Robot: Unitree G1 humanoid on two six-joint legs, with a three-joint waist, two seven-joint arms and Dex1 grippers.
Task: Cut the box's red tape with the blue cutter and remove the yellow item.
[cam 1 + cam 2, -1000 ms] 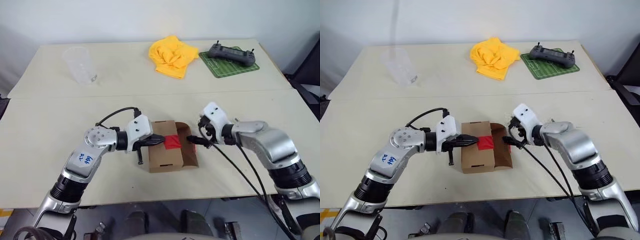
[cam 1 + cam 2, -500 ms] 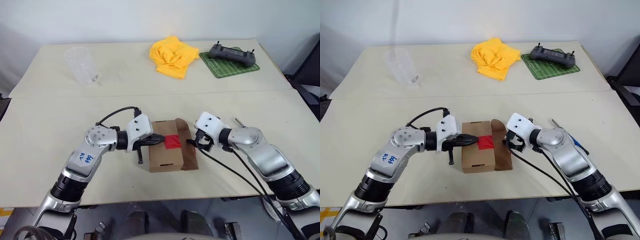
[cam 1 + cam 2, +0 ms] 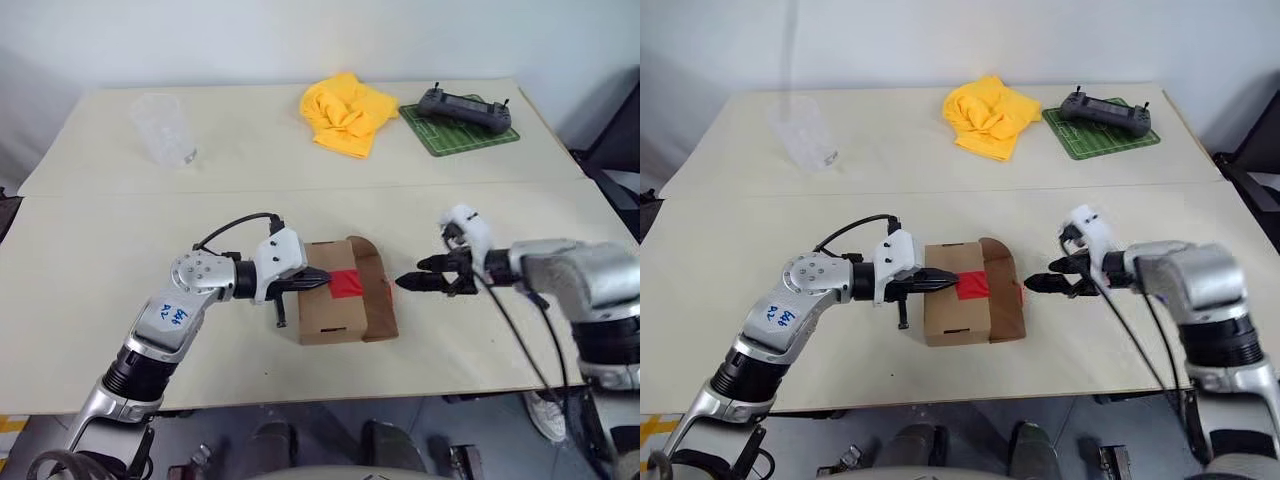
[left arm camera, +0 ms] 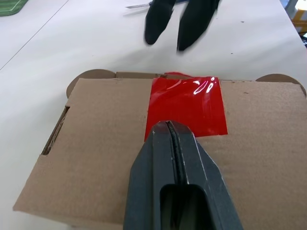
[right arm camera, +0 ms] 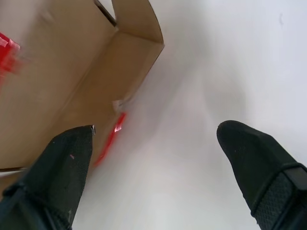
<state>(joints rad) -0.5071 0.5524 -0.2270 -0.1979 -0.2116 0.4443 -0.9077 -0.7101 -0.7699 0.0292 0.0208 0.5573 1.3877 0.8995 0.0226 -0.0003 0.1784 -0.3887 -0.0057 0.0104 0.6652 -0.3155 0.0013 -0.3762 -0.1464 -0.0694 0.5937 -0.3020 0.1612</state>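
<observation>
1. Pale tabletop (image 3: pixel 120 250) runs under both arms, with a plain wall behind it.
2. Resting with closed, empty tips on the lid of the box (image 3: pixel 335 305), the left gripper (image 3: pixel 318 279) pins the carton; the red tape (image 3: pixel 347 284) lies just ahead of those tips.
3. Beside the box's flap end, apart from it, the right gripper (image 3: pixel 412 284) hovers with fingers spread wide and nothing between them, pointing at the flap (image 3: pixel 372 295).
4. That flap stands partly raised and the tape looks parted at the seam, so the cutting step seems done; opening and emptying is in hand.
5. Next, the right gripper likely needs to reach the flap, fold it back and reach inside.
6. I cannot see the yellow item; presumably it is inside the box.
</observation>
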